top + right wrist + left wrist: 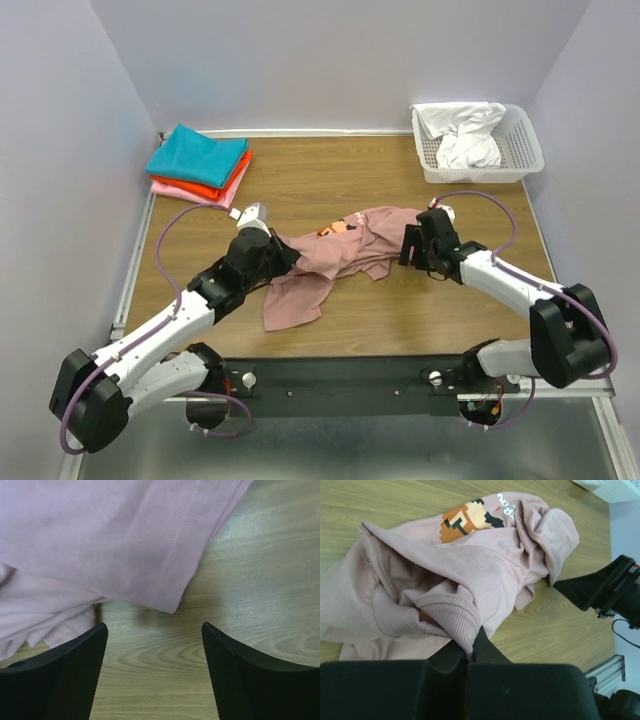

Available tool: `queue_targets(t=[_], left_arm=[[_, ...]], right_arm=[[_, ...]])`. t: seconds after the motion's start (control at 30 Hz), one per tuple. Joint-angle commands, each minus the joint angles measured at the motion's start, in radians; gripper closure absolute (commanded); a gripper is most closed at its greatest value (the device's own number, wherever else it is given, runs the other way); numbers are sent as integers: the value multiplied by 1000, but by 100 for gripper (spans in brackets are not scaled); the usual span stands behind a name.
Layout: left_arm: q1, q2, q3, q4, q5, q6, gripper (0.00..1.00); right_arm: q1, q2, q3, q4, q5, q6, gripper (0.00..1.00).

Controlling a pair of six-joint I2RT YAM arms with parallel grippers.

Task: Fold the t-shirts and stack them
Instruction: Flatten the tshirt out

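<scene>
A crumpled dusty-pink t-shirt with an orange pixel-figure print lies in the middle of the table. My left gripper is shut on its ribbed collar at the shirt's left side. My right gripper is open and empty at the shirt's right edge, its fingers low over bare wood, with the shirt's hem just ahead of them. A stack of folded tees sits at the back left: teal on top, orange-red under it, pink at the bottom.
A white mesh basket with white cloth in it stands at the back right. The wooden table is walled by grey panels on three sides. The right gripper's black body shows in the left wrist view.
</scene>
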Motion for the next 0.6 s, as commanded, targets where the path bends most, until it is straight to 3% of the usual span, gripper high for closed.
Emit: queue_targets(t=[0.0, 0.33, 0.37, 0.4, 0.43, 0.5, 0.57], left_arm=[[33, 31, 47, -1, -35, 50, 100], [93, 83, 66, 38, 18, 81, 100], [102, 85, 69, 38, 18, 86, 100], [110, 91, 70, 38, 21, 89, 100], [116, 93, 78, 39, 22, 92, 100], [139, 103, 87, 41, 30, 104, 100], [156, 109, 107, 42, 30, 112, 100]], right_arm=[[2, 80, 21, -29, 25, 22, 19], [-1, 303, 155, -26, 98, 11, 34], [-1, 312, 172, -26, 95, 8, 42], [-1, 318, 179, -26, 96, 8, 65], [-1, 320, 184, -26, 96, 8, 76], [-1, 304, 198, -28, 108, 6, 92], [-2, 251, 204, -29, 116, 0, 99]])
